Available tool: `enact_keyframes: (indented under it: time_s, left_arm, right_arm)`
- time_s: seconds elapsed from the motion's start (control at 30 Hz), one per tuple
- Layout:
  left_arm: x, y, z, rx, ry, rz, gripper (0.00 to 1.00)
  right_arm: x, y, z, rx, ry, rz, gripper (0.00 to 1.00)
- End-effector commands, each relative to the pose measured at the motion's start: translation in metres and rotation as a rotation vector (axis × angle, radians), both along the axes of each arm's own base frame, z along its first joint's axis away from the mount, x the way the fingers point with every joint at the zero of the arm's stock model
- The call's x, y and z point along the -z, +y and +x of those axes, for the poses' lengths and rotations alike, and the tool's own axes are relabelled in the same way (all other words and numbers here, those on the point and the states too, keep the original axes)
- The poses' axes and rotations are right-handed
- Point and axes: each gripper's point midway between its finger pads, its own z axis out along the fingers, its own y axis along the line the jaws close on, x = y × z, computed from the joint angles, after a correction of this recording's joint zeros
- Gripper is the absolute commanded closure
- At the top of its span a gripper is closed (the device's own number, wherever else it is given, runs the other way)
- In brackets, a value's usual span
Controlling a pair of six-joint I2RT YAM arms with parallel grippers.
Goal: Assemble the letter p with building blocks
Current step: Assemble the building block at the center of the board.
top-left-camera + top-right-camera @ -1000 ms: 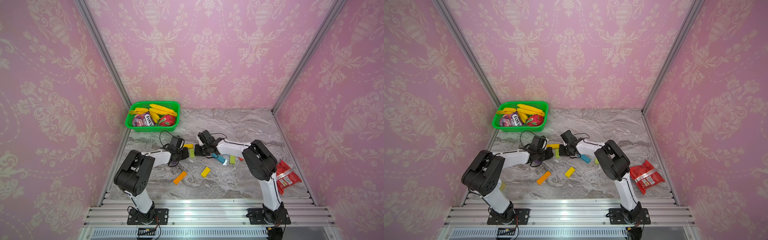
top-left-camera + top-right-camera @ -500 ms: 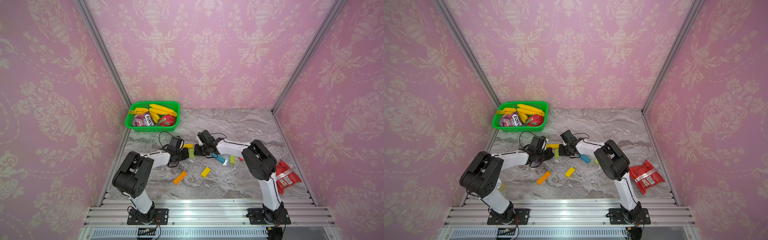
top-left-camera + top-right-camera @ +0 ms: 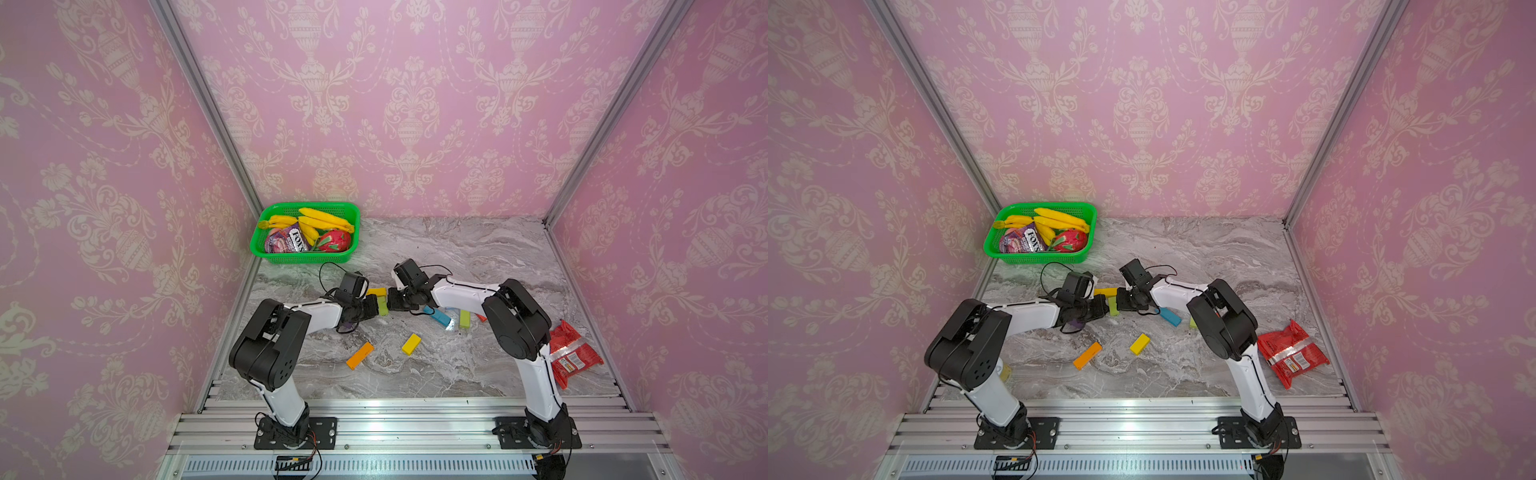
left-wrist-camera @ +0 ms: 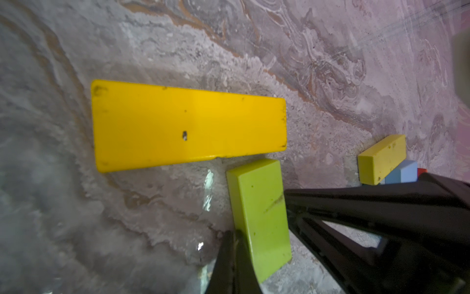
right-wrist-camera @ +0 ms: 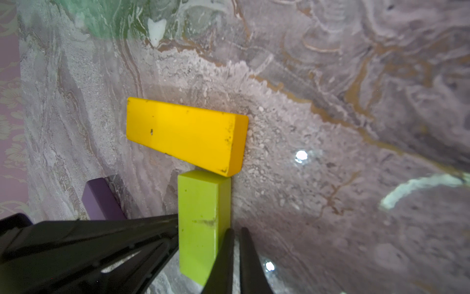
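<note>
Hardly anything is found to have moved since the earlier frames: only the left arm's elbow has been shifted a little, while both sets of fingers are kept at the same lime green block (image 3: 382, 305). The left fingers (image 4: 229, 254) are seen pressed shut and empty against one long side of that block. The right fingers (image 5: 225, 254), closed to a thin slit and likewise holding nothing, are set against the opposite side. The block lies on the counter (image 3: 457, 257), its end touching the long side of the yellow block (image 4: 188, 127) near that block's end, so one corner of the letter is judged to be formed. An orange block (image 3: 360, 355), a short yellow block (image 3: 411, 344) and a blue block (image 3: 439, 316) are left scattered nearby. An uneven push from either side could swing the lime green block off square, or drive it into the yellow block and skew both. The green basket (image 3: 307, 258) in the back corner is filled with bananas (image 3: 324, 217), a purple sweet packet (image 3: 286, 242) and a red fruit (image 3: 334, 241); no block is seen in it.
</note>
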Motion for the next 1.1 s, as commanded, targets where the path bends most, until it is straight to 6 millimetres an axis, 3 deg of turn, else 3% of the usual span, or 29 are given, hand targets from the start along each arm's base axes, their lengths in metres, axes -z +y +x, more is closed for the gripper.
enact_keyframes:
  time_s: [0.0,1.07]
  left_arm:
    - [0.010,0.001,-0.001,-0.010,0.043,0.006,1.00]
    - [0.009,0.011,0.002,-0.034,0.041,0.055,1.00]
  right_arm:
    - [0.039,-0.019,-0.016,0.005,0.089,-0.114,0.89]
    - [0.044,-0.023,-0.015,0.014,0.107,-0.118,0.88]
